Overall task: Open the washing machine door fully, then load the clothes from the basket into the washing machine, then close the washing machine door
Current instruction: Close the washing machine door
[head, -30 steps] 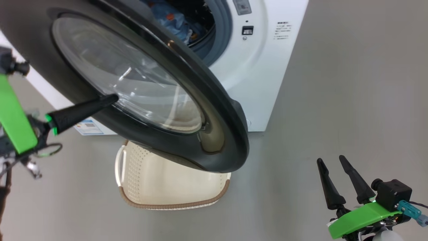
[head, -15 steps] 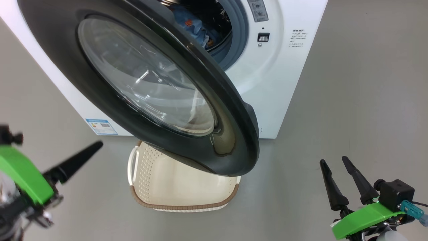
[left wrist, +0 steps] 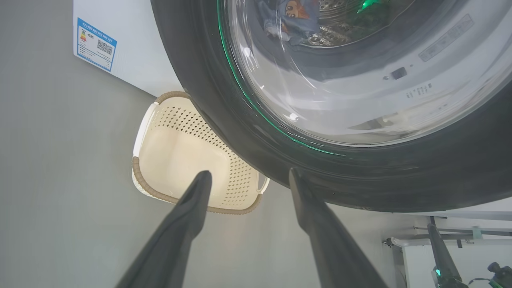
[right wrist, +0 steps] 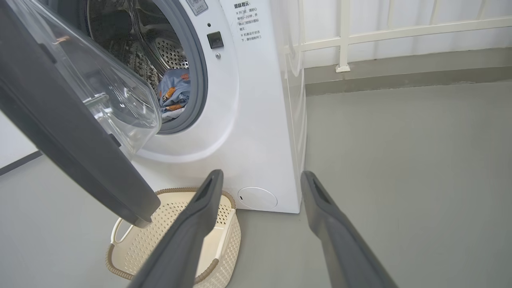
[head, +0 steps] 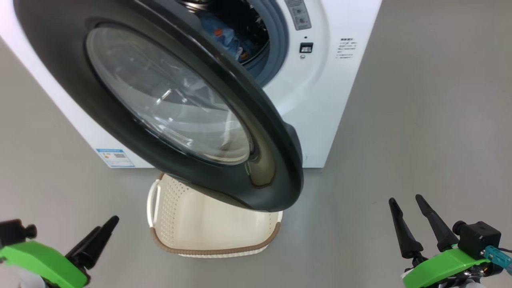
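The big white washing machine stands at the far side on the grey floor. Its large round door with the shiny black ring and clear glass bowl is swung out toward the near left, so the round hole is partly uncovered. A grey rubber ring runs around that hole.

Inside the shiny steel drum with little holes lie the soft blue clothes with small orange pictures. They sit low in the drum, near its front edge.

The small cream plastic basket with a brown woven rim stands on the floor just in front of the machine. The low edge of the door hangs over the basket's far part. It seems to hang just above the basket, but I cannot tell for sure if they touch.

A blue label sticker is on the machine's front, low on the left.

The left gripper is at the near left, apart from the door. Its two dark fingers are spread wide and hold nothing.

The right gripper is at the near right, well apart from the machine. Its fingers are spread too, with nothing between them.
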